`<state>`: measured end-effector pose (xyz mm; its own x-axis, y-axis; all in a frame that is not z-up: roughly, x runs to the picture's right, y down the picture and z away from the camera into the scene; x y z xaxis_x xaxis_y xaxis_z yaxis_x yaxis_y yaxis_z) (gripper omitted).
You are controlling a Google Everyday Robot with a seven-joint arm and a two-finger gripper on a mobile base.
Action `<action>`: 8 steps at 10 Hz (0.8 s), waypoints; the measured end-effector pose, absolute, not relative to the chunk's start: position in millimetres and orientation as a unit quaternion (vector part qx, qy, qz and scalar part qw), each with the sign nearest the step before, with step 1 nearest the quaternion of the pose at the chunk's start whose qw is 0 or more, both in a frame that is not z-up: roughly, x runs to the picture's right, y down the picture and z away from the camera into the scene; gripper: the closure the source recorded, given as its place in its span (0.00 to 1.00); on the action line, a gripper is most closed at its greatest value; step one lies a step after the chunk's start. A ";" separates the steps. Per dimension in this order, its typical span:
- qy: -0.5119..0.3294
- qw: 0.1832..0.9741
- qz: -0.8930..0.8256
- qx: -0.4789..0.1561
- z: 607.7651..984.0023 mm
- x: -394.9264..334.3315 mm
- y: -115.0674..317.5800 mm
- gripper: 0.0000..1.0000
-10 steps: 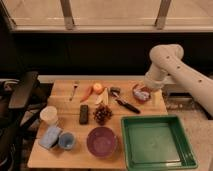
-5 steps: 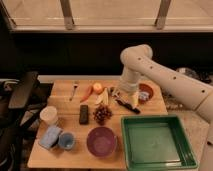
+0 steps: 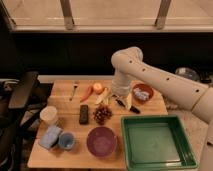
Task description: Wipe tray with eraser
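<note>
Just right of the eraser (image 3: 84, 114), past the grapes (image 3: 102, 114), the gripper (image 3: 116, 97) hangs high over the black-handled utensil (image 3: 126, 106), jaws spread wide and gripping nothing. The eraser, a dark little block, lies flat on the wooden table (image 3: 80, 156). Nearer the front sit the purple bowl (image 3: 101, 141) and the green tray (image 3: 155, 142). Behind the tray, the orange bowl (image 3: 143, 93) holds something pale.
</note>
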<state>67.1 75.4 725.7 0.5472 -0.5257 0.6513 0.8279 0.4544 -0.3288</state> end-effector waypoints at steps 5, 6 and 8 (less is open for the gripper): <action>-0.241 0.804 -0.458 -0.291 732.9 33.2 67.6 0.26; -0.242 0.796 -0.479 -0.280 735.7 11.4 65.8 0.26; -0.250 0.776 -0.520 -0.256 741.5 -31.6 60.7 0.26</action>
<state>-31.6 60.7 741.5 0.3350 -0.6787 0.6535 0.9343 0.3290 -0.1373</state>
